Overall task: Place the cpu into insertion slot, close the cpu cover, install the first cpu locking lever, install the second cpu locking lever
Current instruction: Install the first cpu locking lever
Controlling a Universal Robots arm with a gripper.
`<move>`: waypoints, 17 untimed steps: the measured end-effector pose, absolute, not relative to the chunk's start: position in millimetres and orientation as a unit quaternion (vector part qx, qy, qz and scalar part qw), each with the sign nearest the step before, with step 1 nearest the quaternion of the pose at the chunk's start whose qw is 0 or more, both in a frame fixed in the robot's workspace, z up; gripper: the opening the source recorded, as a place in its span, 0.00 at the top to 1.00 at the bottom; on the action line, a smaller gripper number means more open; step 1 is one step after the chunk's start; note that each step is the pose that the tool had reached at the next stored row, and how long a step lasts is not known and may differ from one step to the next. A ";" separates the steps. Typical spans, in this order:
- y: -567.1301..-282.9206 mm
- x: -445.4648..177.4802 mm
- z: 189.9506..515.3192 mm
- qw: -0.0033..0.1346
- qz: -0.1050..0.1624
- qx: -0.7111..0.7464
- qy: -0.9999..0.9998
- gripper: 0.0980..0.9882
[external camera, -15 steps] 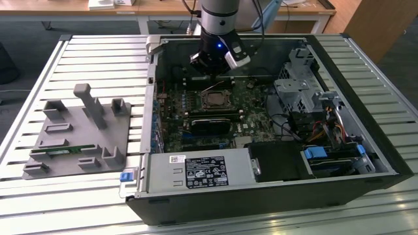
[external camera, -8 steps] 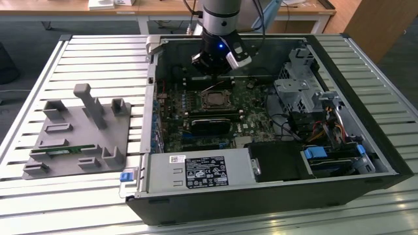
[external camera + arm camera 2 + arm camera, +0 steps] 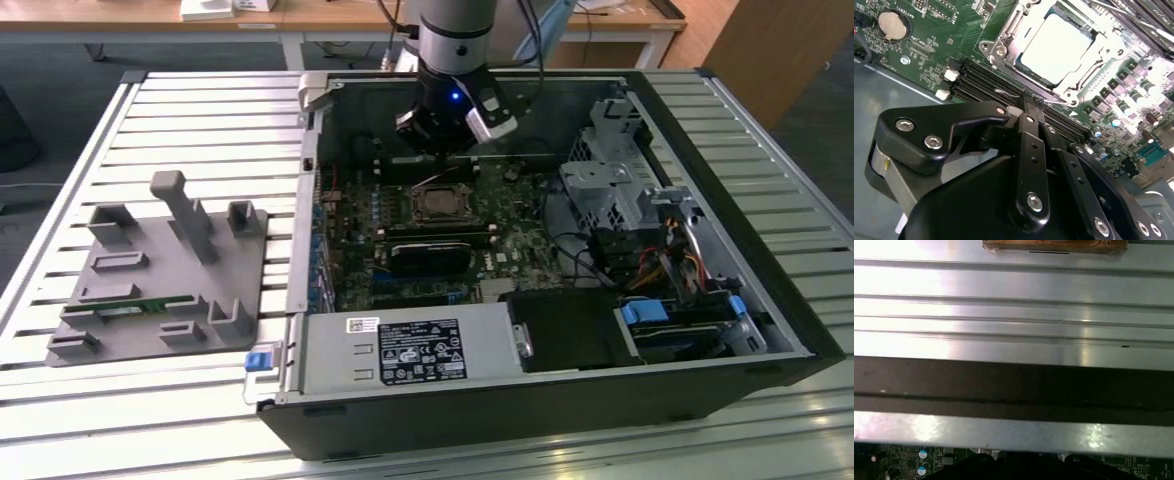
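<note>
Hazard: the gripper (image 3: 1027, 101) hangs just beside the slot (image 3: 416, 205), so I judge that a skewed descent can scrape the cover (image 3: 1004, 35) or strike the memory slots (image 3: 974, 82) beneath it. The fingers (image 3: 1030, 120) are drawn together with nothing between them. The cpu (image 3: 1054, 47) lies flat in the slot, just above centre in the exterior view. Its pale grey top glares through the cover window, and the cover appears lowered around it.

My end effector (image 3: 1031, 102), fingers pressed together, hangs over the black memory slots (image 3: 979, 82). At my twelve o'clock the cpu (image 3: 1054, 47) lies framed by the cpu cover (image 3: 1004, 31); a coin battery (image 3: 893, 25) sits at ten.
</note>
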State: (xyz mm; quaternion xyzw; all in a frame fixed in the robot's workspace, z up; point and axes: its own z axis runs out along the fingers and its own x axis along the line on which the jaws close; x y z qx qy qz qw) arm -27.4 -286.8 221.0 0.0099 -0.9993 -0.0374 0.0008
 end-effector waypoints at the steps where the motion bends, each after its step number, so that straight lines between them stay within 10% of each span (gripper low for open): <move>1: -286.5 -26.7 220.4 0.001 -0.037 0.010 -0.999 0.99; 17: -283.5 -12.4 208.5 0.001 -0.037 0.010 -0.999 0.99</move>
